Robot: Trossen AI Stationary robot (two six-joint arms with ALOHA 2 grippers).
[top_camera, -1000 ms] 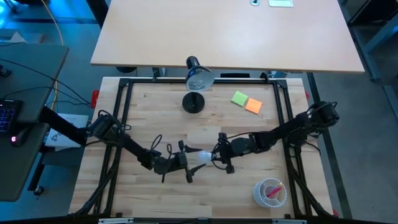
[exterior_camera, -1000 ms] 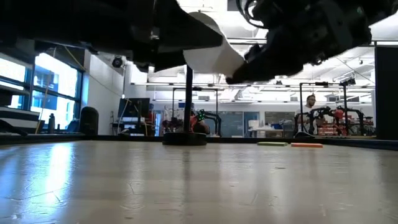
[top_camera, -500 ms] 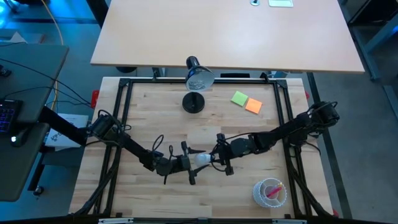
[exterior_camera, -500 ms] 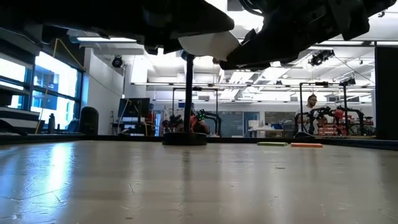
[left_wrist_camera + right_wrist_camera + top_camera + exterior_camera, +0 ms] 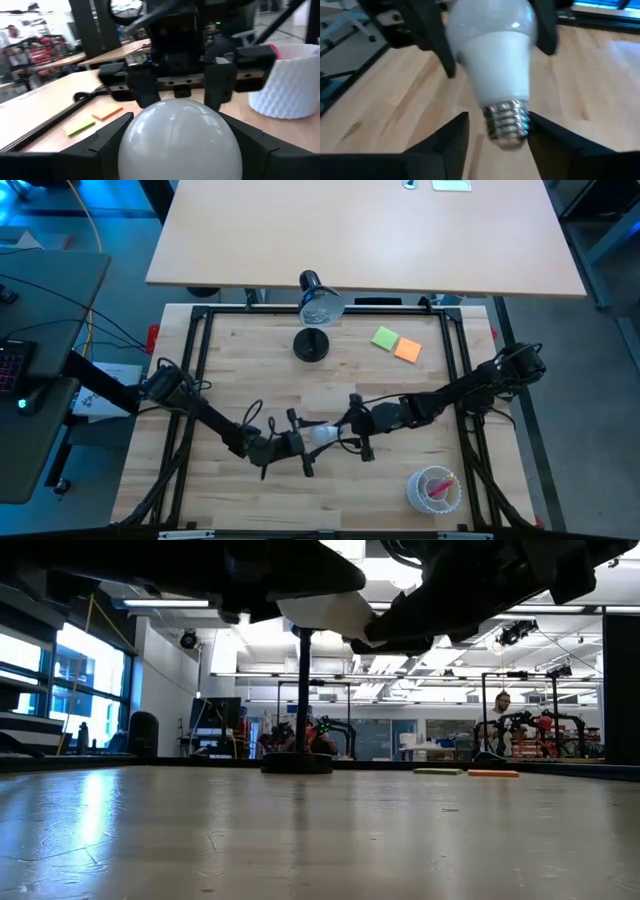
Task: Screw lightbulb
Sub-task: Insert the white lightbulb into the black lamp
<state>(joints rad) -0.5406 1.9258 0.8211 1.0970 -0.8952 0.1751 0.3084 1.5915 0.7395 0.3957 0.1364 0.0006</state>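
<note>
The white lightbulb hangs above the middle of the table, lying nearly level between my two grippers. My left gripper comes from the table's left and is shut on the bulb's globe. My right gripper faces it from the right and is open. Its fingers stand on either side of the silvery screw base, with a gap showing on one side. The black lamp stands at the table's far edge on its round foot. My left gripper pinches the globe by its two opposite sides between its two fingers. The fingers lie level and come from the table's left. The bulb is lifted clear of the table, roughly level, its screw base pointing at my right gripper.
A green sticky note and an orange one lie at the far right. A white ribbed cup with pink contents stands near the front right. Bare wood lies under the grippers and at the near left.
My left gripper has risen a little and now sits around the globe. The bulb, slanted a second ago in the low view, now lies nearly level and slightly higher.
</note>
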